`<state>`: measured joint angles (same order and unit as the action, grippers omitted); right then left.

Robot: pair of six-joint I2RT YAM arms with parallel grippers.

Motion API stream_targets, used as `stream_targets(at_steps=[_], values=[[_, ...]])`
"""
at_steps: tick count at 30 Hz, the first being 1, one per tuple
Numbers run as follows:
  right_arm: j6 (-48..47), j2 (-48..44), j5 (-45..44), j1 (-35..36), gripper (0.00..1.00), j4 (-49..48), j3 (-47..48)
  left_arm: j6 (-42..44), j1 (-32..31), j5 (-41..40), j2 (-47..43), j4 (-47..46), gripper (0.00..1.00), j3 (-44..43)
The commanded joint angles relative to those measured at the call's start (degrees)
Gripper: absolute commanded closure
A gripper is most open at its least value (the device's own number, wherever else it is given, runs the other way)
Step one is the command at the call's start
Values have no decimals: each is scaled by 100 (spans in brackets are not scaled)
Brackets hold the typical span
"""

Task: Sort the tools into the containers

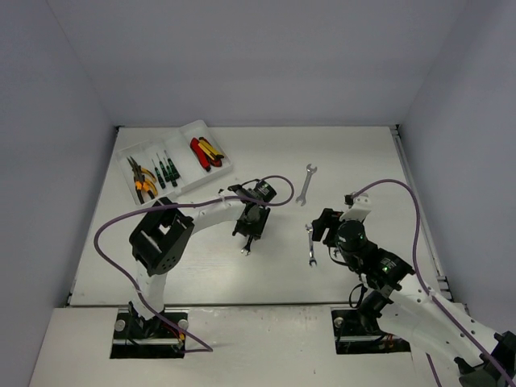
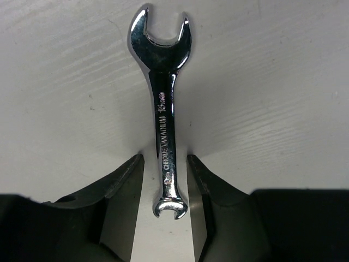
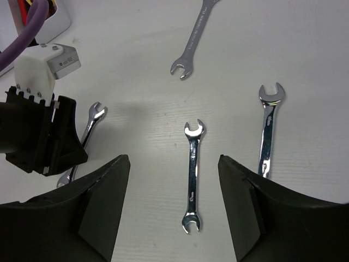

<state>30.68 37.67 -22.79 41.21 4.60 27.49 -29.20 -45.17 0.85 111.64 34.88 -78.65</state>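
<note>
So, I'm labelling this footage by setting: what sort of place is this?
Probably a robot lab test cell: plain walls box in a table, two arms are bolted at its near edge, and only a tray and loose wrenches are laid out.

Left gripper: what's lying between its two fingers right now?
A silver wrench lies on the table between the fingers of the left gripper, with bare table on either side of it. The left wrist view shows this.
</note>
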Motion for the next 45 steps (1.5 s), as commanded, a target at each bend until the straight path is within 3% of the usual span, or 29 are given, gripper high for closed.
stream_targets(at_steps=[1,11,17,20,24,36,45], values=[[104,11,-181,-33,37,-204,19,168,230,183,74,169,67,-159],[123,111,-183,-27,37,-214,38,150,244,238,367,177,68,-361],[123,168,-182,-34,36,-214,46,37,108,161,421,148,78,-256],[123,188,-199,-27,36,-214,55,-4,15,156,477,143,97,-239],[123,180,-183,-34,37,-213,47,-7,7,102,440,159,100,-300],[120,153,-187,-34,37,-205,50,44,949,-188,-728,177,100,-621],[96,173,-224,-34,37,-207,62,108,1969,-202,-924,184,100,-1148]])
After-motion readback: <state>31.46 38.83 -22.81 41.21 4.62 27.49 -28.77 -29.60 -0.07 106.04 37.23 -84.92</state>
